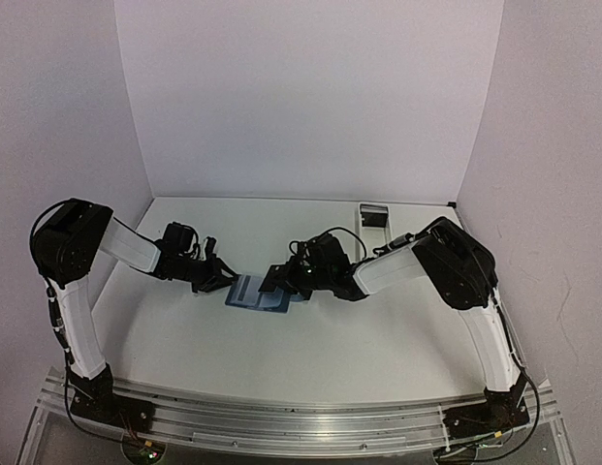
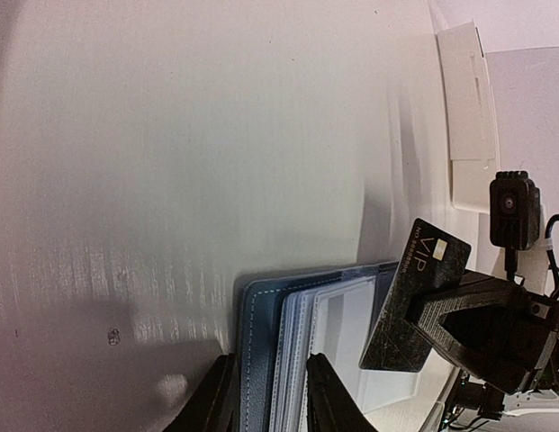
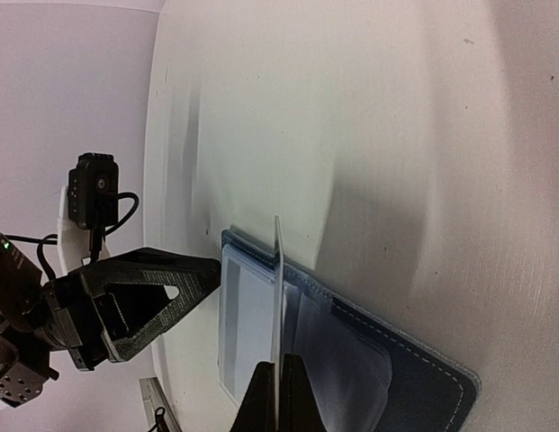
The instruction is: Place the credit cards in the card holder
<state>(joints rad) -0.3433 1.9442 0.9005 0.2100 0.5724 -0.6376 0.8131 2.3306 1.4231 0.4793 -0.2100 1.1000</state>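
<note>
Card holder (image 1: pixel 257 294), dark-blue folding case: open on white worktop (image 1: pixel 330 349), edge pinched in my left tool (image 2: pixel 270 396). Black credit card (image 2: pixel 410 306): clamped in my right tool (image 3: pixel 277 385); I should line it up with a sleeve mouth.

This is a robotics lab test cell. Plain white wall panels (image 1: pixel 310 97) close in beyond and on both sides of the left gripper (image 1: pixel 223 279) and right gripper (image 1: pixel 273 281), and a flat white tabletop (image 1: pixel 310 358) lies beneath them. Back behind the grippers, a ribbed aluminium mounting rail (image 1: pixel 281 421) carries the black-and-white jointed left arm (image 1: pixel 78 320) and right arm (image 1: pixel 490 339). A small black boxy camera (image 2: pixel 513 209) sits just behind the right gripper.
</note>
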